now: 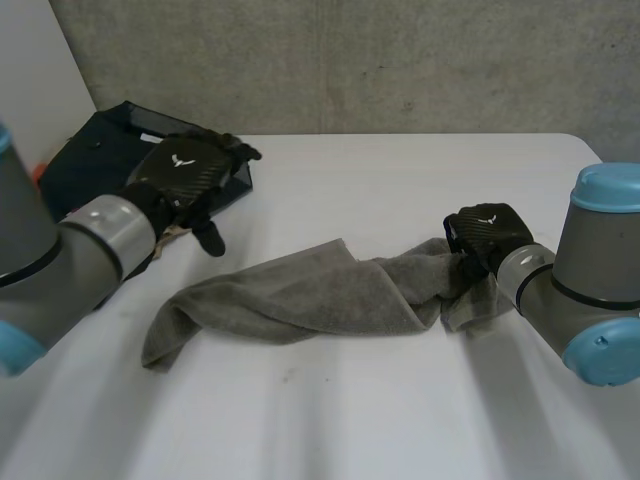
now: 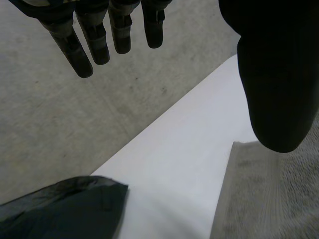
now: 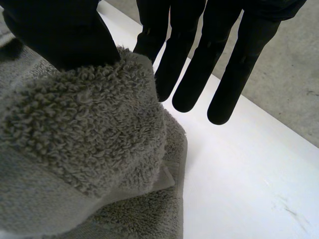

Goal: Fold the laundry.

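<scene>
Rt end of towel (image 1: pixel 300 295) hid under right hand (image 1: pixel 488 238).

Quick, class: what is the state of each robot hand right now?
Left hand: open, holding nothing.
Right hand: pinching one end of the grey towel under its thumb.

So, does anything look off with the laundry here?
Yes: the towel lies twisted and bunched like a rope instead of spread flat, and one end is pinched up in the right hand.

Towel (image 1: pixel 300 295): nubby terry cloth (matt).
</scene>
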Controlling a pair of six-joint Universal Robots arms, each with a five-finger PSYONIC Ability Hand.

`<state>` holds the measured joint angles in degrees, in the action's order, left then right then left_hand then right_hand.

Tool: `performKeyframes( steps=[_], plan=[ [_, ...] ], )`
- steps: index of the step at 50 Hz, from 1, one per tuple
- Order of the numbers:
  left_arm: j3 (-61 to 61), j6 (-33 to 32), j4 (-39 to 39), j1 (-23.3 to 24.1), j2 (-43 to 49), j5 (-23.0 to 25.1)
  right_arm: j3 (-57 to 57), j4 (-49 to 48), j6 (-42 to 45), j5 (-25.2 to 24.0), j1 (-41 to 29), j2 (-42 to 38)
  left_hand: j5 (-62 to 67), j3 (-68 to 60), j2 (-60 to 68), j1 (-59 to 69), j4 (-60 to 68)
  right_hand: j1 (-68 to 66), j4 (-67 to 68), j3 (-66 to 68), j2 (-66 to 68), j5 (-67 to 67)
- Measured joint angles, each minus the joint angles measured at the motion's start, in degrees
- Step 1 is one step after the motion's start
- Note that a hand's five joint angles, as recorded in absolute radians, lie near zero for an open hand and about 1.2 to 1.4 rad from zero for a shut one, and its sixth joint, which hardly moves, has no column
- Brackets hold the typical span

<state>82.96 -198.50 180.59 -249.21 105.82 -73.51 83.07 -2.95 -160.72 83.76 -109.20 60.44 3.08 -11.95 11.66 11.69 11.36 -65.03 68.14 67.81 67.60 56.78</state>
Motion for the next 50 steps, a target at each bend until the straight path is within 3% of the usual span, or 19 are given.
performKeyframes(
  steps=[8,19,28,30,32,38,44,50],
  plan=[
    [-12.6,-2.3,-2.9,4.2,10.8,1.4,-0.8,2.4,0.5,-1.6,-0.3,1.0,0.0,0.0,0.0,0.0,0.0,0.0,0.2,0.1,0.0,0.1],
    [-38.6,-9.0,-20.9,11.4,31.0,1.6,0.2,2.8,0.4,-4.2,-0.9,10.7,0.7,-0.9,1.4,1.1,1.4,0.0,0.2,0.1,0.0,0.1],
    [-48.7,-9.5,-27.9,14.3,40.0,1.1,0.1,3.1,0.1,-5.8,-1.2,13.8,12.7,-13.5,14.4,14.7,14.3,0.0,0.2,0.1,0.0,-0.1],
    [-49.1,-9.6,-27.9,14.8,40.7,1.0,-0.1,3.0,0.1,-6.1,-1.3,13.8,19.6,-21.1,21.5,22.6,21.3,0.0,0.2,0.1,0.0,0.1],
    [-49.4,-9.6,-27.4,15.4,41.2,0.7,-0.4,2.9,0.2,-6.2,-1.2,13.7,34.0,-35.3,36.5,37.9,36.0,0.0,0.2,0.1,0.0,0.1],
    [-49.0,-8.8,-25.3,16.1,40.7,-0.5,-1.7,2.9,0.4,-6.1,-0.5,12.2,52.5,-55.8,56.3,52.7,56.8,0.0,0.2,0.1,0.0,0.1],
    [-47.4,-8.4,-24.4,16.0,36.8,-2.4,-3.8,3.2,0.7,-5.8,0.9,9.7,52.5,-56.1,56.5,52.7,57.1,0.0,0.2,0.1,0.0,0.4],
    [-43.6,-8.5,-24.6,14.2,26.6,-7.8,-6.5,3.3,2.2,-5.6,2.0,7.4,52.5,-56.1,56.5,52.7,57.1,0.0,0.2,0.1,0.0,0.4]
  ],
)
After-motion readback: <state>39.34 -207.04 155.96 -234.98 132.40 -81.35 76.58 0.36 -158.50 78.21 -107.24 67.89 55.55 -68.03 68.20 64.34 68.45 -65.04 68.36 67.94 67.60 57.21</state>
